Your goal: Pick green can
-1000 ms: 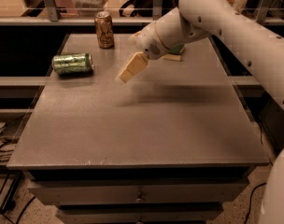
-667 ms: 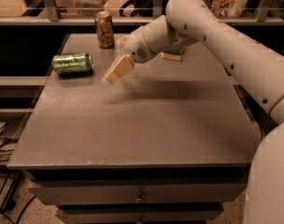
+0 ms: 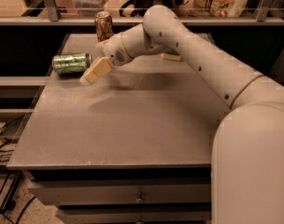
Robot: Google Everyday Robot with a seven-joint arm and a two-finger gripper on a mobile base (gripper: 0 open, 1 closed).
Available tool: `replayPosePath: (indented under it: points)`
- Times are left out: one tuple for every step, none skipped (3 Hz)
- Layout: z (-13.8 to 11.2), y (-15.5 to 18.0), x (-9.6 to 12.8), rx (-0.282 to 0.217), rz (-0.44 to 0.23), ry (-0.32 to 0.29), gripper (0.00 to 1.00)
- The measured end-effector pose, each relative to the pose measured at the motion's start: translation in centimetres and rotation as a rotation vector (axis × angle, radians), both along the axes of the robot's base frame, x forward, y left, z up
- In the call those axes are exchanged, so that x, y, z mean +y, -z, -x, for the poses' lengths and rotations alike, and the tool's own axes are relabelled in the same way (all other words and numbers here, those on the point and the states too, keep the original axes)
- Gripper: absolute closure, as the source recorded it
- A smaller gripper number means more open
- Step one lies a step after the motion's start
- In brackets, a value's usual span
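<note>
While my arm (image 3: pixel 202 59) reaches in from the right across the surface (image 3: pixel 132 139), my gripper (image 3: pixel 93 72) hangs above the left-rear area, angled down and to the left.

- Jaws: fully open, though hard to see. From here they read as one pale paddle. Nothing is visibly held in them.
- Green can (image 3: pixel 71 63): lying on its side near the left edge of the surface, towards the back, long axis roughly left-right. Its right end is just beside my gripper tip. Can't tell from this angle whether the two touch.
- My shadow falls on the surface below and to the right of the gripper, so I'm off the surface.
- Brown-gold can (image 3: pixel 103 26): upright at the back edge, behind my wrist, apart from the green can.
- Yellow sponge (image 3: pixel 171 57): on the surface at the back, mostly hidden behind my arm, only a strip showing.
- Drawer fronts (image 3: pixel 139 197) sit under the front edge of the surface.
- Cables (image 3: pixel 4 141) lie on the floor at left.
</note>
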State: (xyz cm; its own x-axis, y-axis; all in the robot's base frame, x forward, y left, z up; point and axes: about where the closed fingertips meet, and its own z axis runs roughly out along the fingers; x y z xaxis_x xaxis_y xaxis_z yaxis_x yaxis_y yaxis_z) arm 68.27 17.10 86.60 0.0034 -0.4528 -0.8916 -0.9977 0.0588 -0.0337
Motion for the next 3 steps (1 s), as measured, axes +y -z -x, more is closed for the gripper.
replayPosePath:
  points:
    - [-0.7,0.6,2.9,0.016,-0.027,-0.036,0.0]
    - [-0.8,0.8,5.2,0.016,-0.035,-0.077,0.17]
    - [-0.8,0.7,5.8,0.011,-0.042,-0.078,0.41]
